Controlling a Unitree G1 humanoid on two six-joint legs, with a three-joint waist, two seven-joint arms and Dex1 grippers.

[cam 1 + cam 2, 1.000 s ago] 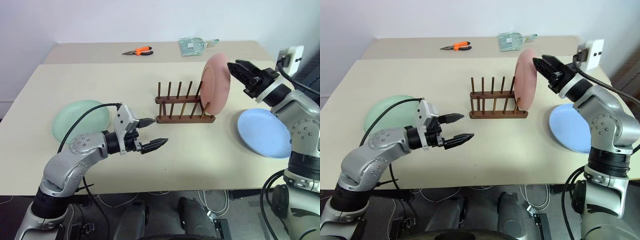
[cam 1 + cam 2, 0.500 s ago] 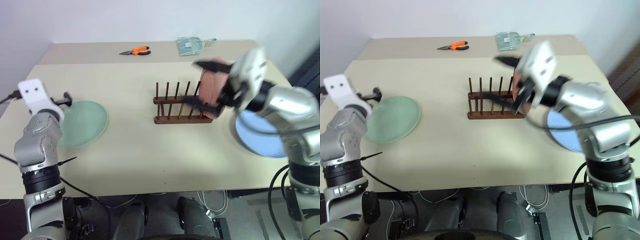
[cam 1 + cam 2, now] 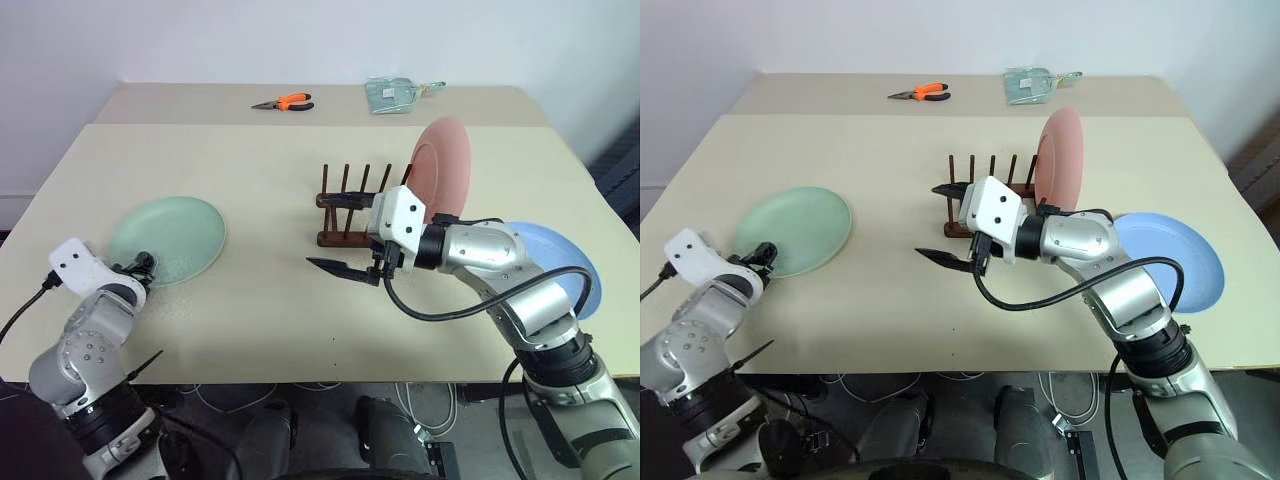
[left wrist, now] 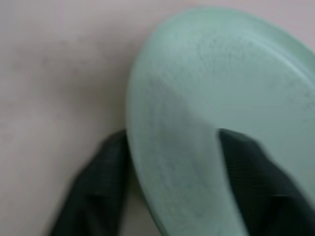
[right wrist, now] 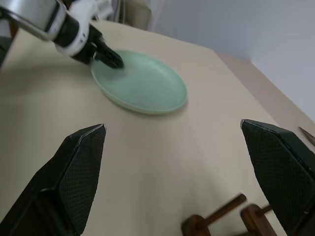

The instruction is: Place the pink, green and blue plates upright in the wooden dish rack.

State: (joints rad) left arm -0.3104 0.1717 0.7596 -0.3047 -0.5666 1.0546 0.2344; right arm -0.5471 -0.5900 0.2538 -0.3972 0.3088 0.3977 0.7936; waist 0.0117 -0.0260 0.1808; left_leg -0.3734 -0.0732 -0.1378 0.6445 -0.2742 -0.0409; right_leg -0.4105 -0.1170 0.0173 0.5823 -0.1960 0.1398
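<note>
Pink plate (image 3: 441, 163) is standing upright at the right end of the rack (image 3: 352, 213), near mid-bench (image 3: 270, 160). Green plate (image 3: 168, 239) is lying flat toward the left side. Blue plate (image 3: 1170, 262) is lying flat on the right, partly behind the right arm.

Left end effector (image 3: 759, 254) is sitting at the green plate's near rim. In the left wrist view its fingers (image 4: 101, 184) are straddling that rim, one on each side, closing around it; whether they are pressing the plate I cannot tell.

Right end effector (image 3: 946, 222) is hanging in front of the rack, pointing toward the left side of the bench. Its fingers (image 5: 74, 179) are spread wide apart and holding nothing. The upper fingertip is sitting level with the rack's left pegs, the lower one well above bare bench.

Orange-handled pliers (image 3: 282, 102) and a translucent green dustpan are lying at the far edge, well apart from the plates.
</note>
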